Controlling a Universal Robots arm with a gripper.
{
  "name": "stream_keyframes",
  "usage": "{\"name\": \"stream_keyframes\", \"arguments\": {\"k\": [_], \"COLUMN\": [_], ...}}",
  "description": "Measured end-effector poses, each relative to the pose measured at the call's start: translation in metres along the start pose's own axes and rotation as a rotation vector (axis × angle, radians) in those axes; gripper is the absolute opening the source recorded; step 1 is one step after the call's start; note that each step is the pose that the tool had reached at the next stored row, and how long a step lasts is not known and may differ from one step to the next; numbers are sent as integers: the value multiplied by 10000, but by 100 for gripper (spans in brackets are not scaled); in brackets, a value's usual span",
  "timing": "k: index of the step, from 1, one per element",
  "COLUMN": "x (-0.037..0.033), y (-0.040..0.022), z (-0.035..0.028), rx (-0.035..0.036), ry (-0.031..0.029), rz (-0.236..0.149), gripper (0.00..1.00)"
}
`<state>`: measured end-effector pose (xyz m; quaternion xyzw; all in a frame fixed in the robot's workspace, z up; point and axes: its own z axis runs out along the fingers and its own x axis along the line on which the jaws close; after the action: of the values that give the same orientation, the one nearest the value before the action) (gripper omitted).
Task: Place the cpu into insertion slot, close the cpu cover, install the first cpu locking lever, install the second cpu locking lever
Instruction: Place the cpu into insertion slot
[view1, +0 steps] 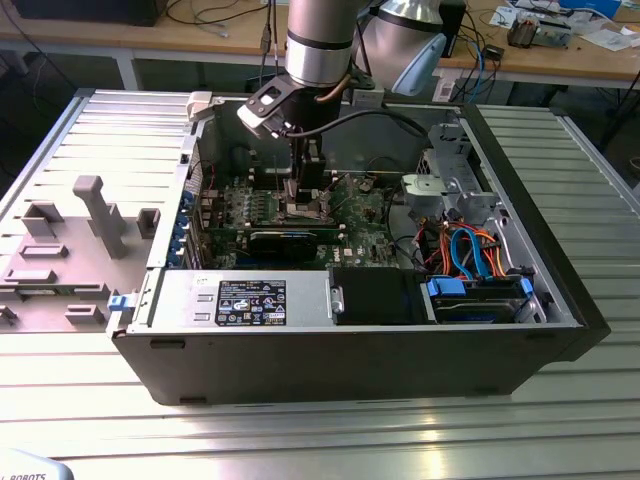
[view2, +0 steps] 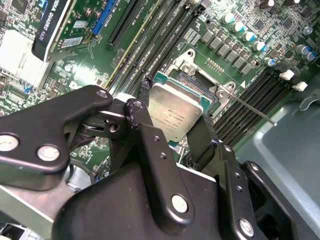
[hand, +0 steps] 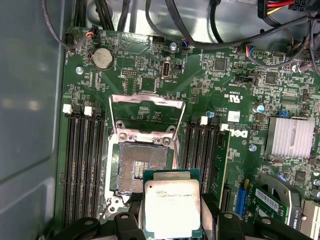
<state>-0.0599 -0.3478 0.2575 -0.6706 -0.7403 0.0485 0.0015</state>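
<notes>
My gripper (view2: 176, 120) is shut on the cpu (view2: 177, 114), a flat square chip with a dull silver top, one black pad on each of two opposite edges. In the first wrist view the cpu (hand: 172, 202) hangs just beside the insertion slot (hand: 141, 165), overlapping one edge of it; the dark socket recess lies bare. The cpu cover (hand: 147, 102), a thin silvery frame, is swung back open past the slot. A thin metal locking lever (view2: 255, 111) sticks out free beside the slot (view2: 200, 80). In the exterior view the gripper (view1: 300, 200) reaches down into the open computer case over the green motherboard (view1: 365, 215).
Long black memory slots (hand: 82, 165) flank the socket on both sides. A silver heat sink (hand: 292, 137) and a black card (view2: 55, 25) sit nearby. Cables (view1: 470, 250) and drive bays fill the case at the exterior view's right; a grey fixture (view1: 95, 215) stands outside on the left.
</notes>
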Motion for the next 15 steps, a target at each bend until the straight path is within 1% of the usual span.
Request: {"name": "stream_keyframes", "arguments": {"k": [15], "x": [0], "y": [0], "z": [0], "rx": [12], "ry": [15], "rz": [197], "gripper": [55]}}
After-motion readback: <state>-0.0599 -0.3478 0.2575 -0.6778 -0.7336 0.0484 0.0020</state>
